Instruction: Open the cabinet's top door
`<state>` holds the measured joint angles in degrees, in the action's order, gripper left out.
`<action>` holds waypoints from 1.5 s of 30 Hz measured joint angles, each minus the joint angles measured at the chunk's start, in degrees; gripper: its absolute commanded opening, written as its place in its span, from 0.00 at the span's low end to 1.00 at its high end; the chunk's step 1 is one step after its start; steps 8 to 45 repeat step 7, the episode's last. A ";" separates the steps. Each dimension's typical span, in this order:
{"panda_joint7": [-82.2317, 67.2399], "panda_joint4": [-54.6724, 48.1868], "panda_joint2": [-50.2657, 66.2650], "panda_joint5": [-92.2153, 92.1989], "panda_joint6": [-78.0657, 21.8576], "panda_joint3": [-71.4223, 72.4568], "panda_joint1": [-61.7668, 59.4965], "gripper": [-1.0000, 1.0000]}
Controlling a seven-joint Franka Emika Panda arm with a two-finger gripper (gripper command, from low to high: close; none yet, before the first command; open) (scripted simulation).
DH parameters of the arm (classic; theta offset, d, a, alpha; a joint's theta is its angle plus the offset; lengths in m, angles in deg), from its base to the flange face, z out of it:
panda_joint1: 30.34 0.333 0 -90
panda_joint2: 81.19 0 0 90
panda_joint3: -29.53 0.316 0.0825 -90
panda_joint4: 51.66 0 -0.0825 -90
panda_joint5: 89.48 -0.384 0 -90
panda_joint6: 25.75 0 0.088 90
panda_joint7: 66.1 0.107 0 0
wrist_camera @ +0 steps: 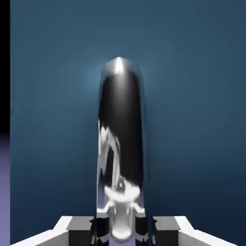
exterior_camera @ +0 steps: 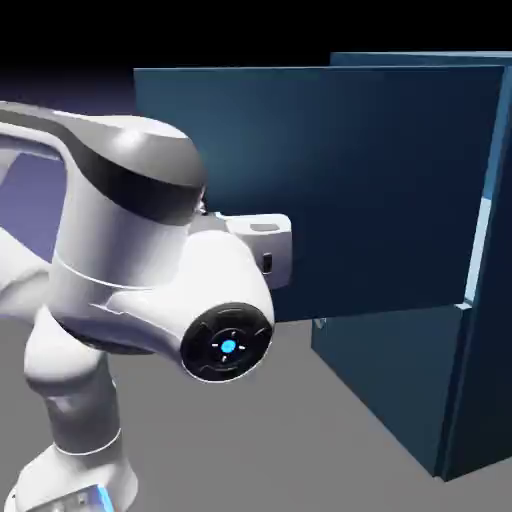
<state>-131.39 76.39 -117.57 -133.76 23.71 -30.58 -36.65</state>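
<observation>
The top door (exterior_camera: 320, 190) already stands swung well out from the cabinet (exterior_camera: 480, 300), its flat blue panel facing us in the exterior view. In the hand view its curved grey handle (wrist_camera: 120, 134) runs up the middle, pinched between our jaws — the gripper (wrist_camera: 122, 230) is clamped tight on it. To finish well, we should follow the hinge's arc — pulling straight risks slipping off the polished bar.

The plain grey floor (exterior_camera: 290, 440) spreads out below the hand (exterior_camera: 262, 240). Well behind the hand, at the exterior view's left, a patch of blue-violet backdrop (exterior_camera: 25, 210) shows, turning black higher up. In the hand view it is a thin strip (wrist_camera: 4, 192) left of the hand (wrist_camera: 123, 233).
</observation>
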 measured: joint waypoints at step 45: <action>-2.58 -10.20 4.86 2.71 -6.72 -13.00 14.54 0.00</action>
